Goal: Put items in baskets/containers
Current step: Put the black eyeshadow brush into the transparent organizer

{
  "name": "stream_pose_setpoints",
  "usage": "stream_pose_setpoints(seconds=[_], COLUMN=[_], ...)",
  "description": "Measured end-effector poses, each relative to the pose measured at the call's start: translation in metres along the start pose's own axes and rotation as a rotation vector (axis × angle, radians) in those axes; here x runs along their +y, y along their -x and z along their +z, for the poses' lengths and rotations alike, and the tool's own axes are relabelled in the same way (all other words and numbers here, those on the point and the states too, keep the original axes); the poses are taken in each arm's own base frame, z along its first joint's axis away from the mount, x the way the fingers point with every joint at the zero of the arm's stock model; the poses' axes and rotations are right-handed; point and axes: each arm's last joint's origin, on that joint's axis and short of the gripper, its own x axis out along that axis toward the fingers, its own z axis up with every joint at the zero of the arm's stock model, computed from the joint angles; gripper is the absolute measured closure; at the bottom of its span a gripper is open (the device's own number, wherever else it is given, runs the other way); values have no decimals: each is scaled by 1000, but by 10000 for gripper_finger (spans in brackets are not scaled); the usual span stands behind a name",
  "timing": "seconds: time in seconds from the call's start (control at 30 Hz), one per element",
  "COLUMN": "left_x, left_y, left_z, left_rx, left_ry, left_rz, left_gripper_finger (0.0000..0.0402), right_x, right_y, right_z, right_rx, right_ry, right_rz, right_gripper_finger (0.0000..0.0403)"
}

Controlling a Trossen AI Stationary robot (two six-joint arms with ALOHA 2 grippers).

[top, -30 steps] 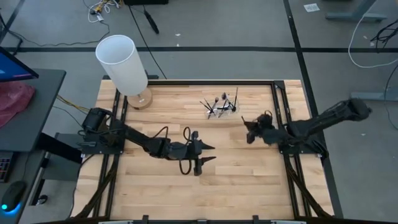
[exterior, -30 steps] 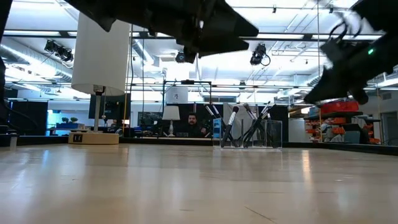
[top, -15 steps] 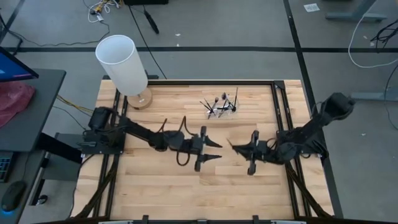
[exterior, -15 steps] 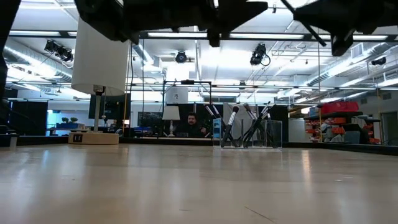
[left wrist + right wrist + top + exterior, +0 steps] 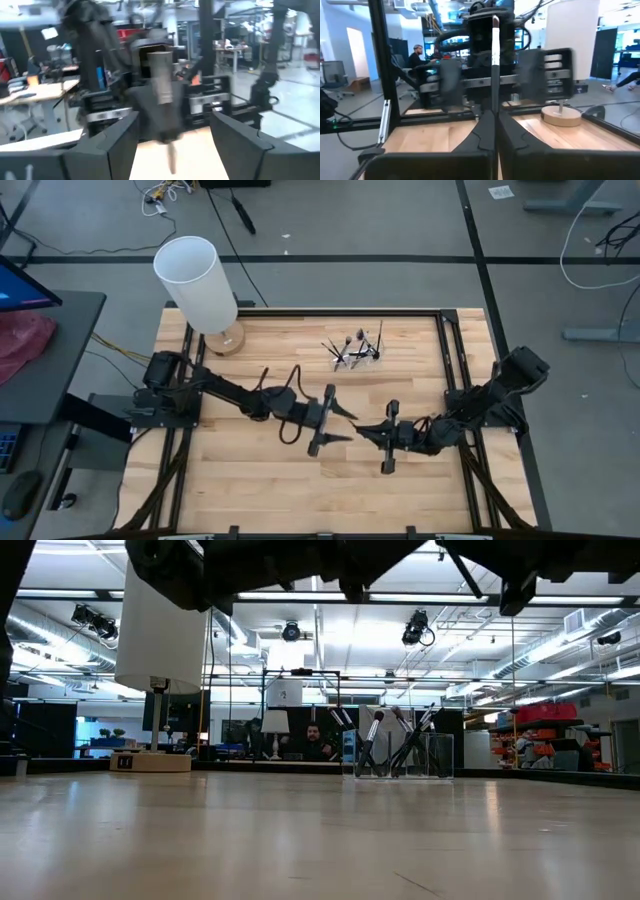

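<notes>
My right gripper (image 5: 362, 427) hangs over the table's middle, pointing left, and is shut on one thin makeup brush (image 5: 494, 60) with a dark handle and a light upper part. My left gripper (image 5: 345, 425) faces it closely from the left, open. In the left wrist view its fingers (image 5: 125, 145) stand apart around a blurred upright grey shape (image 5: 161, 75). The clear holder (image 5: 360, 356) stands near the far edge, with several brushes (image 5: 375, 740) leaning in it by their handles. My right gripper pinches the brush between its two shut fingers (image 5: 482, 132). They hold the lower part of the handle (image 5: 493, 107). The fingers come level from the table's right and lie across the brush. It stands roughly upright above them, clear of the table.
A tall white cylinder (image 5: 195, 280) on a round wooden base (image 5: 226, 340) stands at the far left corner. A black frame rail (image 5: 448, 350) runs along the table's sides. Bare wood lies near the front edge (image 5: 300, 490). A person (image 5: 312, 740) sits beyond the far edge.
My right gripper has swung from the right side near the holder toward the near edge and left, reaching the table's middle. It has turned so that it points at the left gripper. My left gripper has shifted a little to the right, still open.
</notes>
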Motion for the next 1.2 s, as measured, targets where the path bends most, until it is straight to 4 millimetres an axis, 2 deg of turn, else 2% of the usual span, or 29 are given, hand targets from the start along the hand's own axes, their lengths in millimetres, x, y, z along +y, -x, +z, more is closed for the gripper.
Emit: stream_pose_setpoints(seconds=[0.1,0.23,0.5,0.77,0.9,1.0,1.1,1.2], left_x=[-11,-18,-16,-16,-16,-14,-11,1], left_y=[-1,-1,-1,-1,-5,-10,-13,-13], left_z=[1,5,10,10,10,13,20,30], left_rx=[-5,-37,-85,-88,-51,31,179,325], left_ry=[-39,-70,-61,-42,-7,8,-14,-22], left_rz=[-12,22,41,37,32,73,191,340], left_gripper_finger=[165,208,309,381,388,388,388,388], right_x=[1,1,1,1,1,1,-2,-6], right_y=[-1,-1,-1,-1,-1,3,17,37], right_z=[2,1,1,-2,-4,-7,-9,-10], right_rx=[-6,-6,-2,21,39,76,131,153], right_ry=[1,1,-1,-12,-7,-6,15,17], right_rz=[-1,7,3,11,1,-77,-240,-391], right_gripper_finger=[401,401,401,401,392,367,328,288])
